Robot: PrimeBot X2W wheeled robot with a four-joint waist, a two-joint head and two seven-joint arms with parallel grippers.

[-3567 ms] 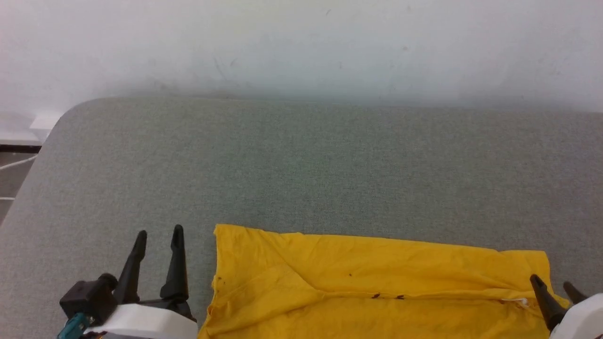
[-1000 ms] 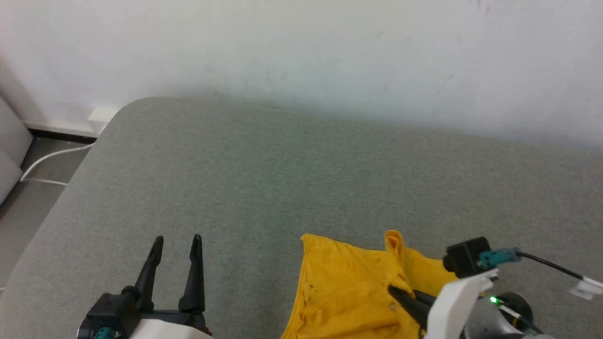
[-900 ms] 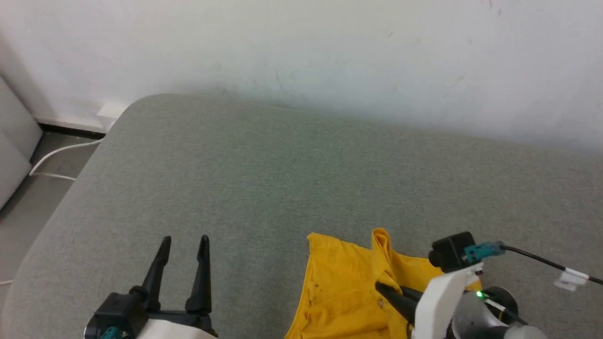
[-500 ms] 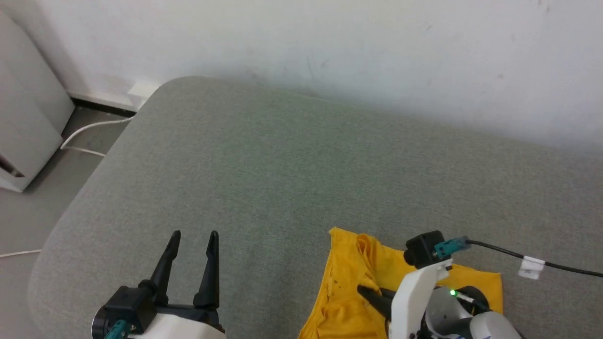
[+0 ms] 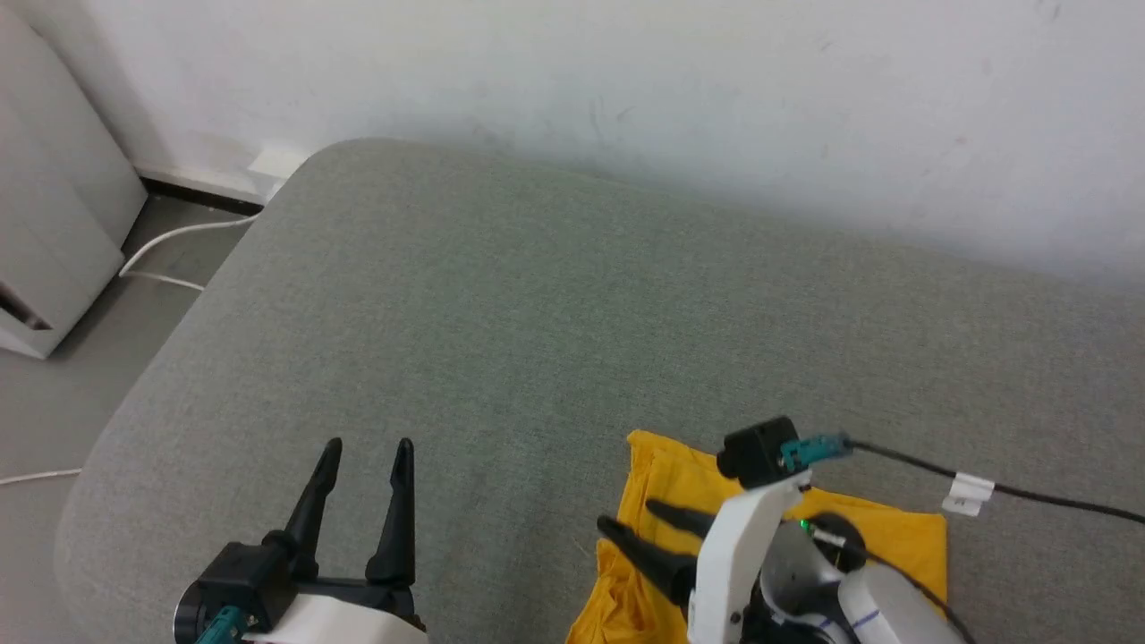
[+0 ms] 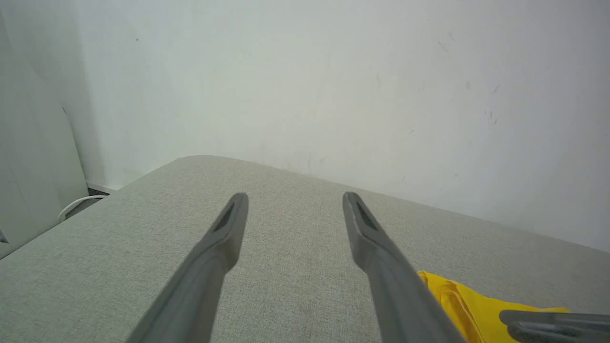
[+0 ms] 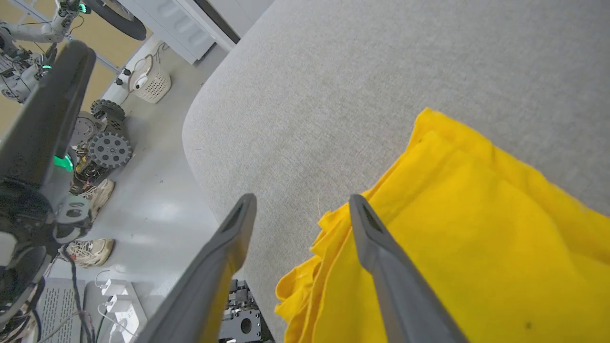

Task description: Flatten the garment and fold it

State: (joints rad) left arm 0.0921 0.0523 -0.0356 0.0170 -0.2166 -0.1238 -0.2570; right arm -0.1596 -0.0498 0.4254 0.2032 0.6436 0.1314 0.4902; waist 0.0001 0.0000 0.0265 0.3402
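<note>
While our left gripper [image 5: 368,442] and right gripper [image 5: 626,513] gape, one yellow T-shirt [image 5: 894,538] lies folded.
Our right arm [image 5: 742,555] hides its middle.

Open room over grey cushion [image 5: 537,340] ahead of left claw [image 5: 368,444]; wall [image 5: 626,80] bounds far edge.

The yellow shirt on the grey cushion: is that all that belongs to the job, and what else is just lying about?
Belongs to the job:
- garment, lying on the grey cushion
- right hand, open at its edge
- left hand, open, apart from it

Just lying about:
- white cable on the floor
- white basket
- shoes
- wheeled machine
</note>
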